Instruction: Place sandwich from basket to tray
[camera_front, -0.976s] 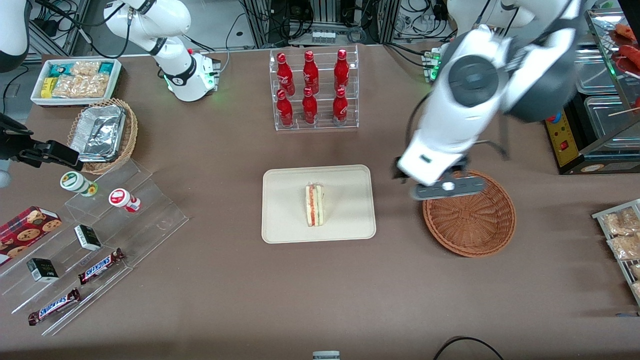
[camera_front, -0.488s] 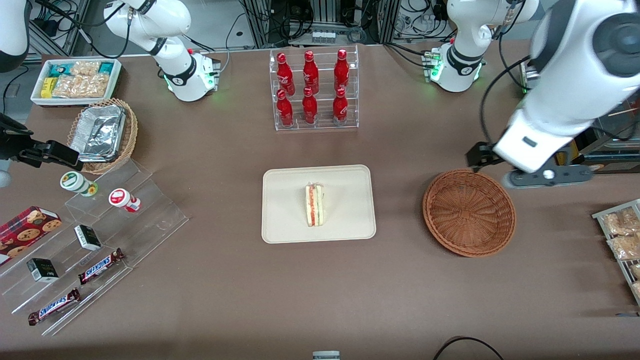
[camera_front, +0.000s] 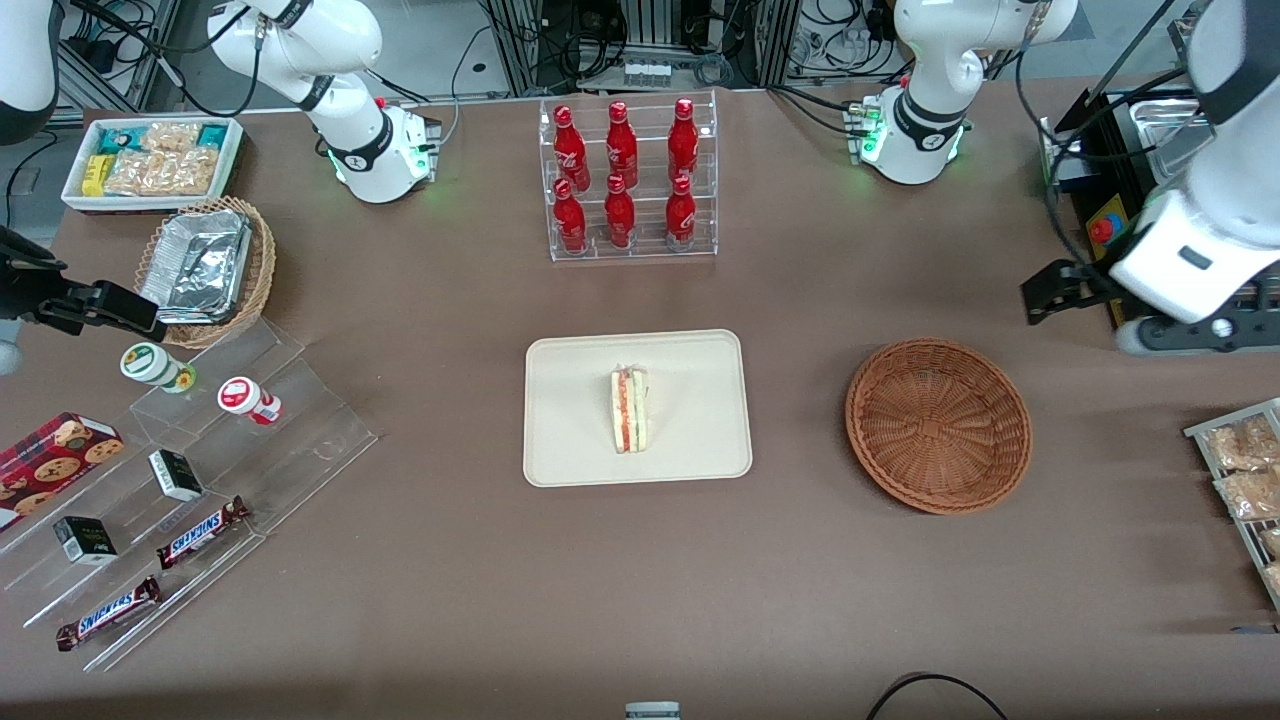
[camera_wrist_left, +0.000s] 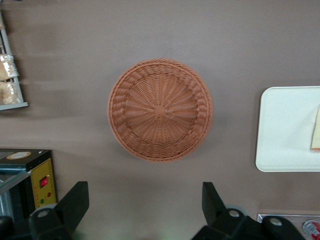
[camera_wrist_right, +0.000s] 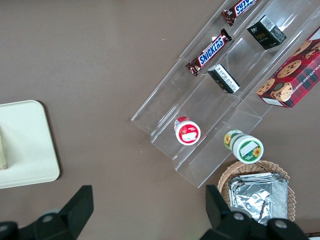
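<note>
Sandwich: small triangular wedge of pale white bread with red, orange and green filling layers (camera_front: 629, 410), lying near the middle of the tray, cut edge up; only a sliver of it showing at the frame edge in the left wrist view.
Tray: flat cream-coloured rectangular tray with rounded corners and low rim (camera_front: 570, 380), on the brown worktop (camera_front: 450, 560), well apart from the basket; partly cut off in both wrist views.
Basket: round shallow reddish-brown woven wicker bowl (camera_front: 938, 425), holding nothing, toward the working arm's end of the worktop.
End effector: black two-finger end effector (camera_wrist_left: 145, 205) of the left arm, raised above the worktop near the basket, farther from the front camera than it; fingers (camera_wrist_left: 75, 202) spread wide with nothing between them; largely hidden under the white wrist in the front view.
Cut off: rack of bagged snacks (camera_front: 1240, 470) at the frame edge, only partly in view; black machine with a red button (camera_front: 1105, 228) mostly covered by the arm.
Readable writing: "SNICKERS" on two chocolate bars (camera_front: 200, 530) on the clear acrylic stepped stand (camera_front: 250, 440); small dark boxes there too small to read.
Counts: six red bottles (camera_front: 620, 150) in a clear two-tier rack; two round-lidded cups (camera_front: 245, 398); two dark boxes; one red box of cookies (camera_front: 50, 455); one light tan wicker basket with foil containers (camera_front: 205, 265); one white box of snack packets (camera_front: 150, 160).
</note>
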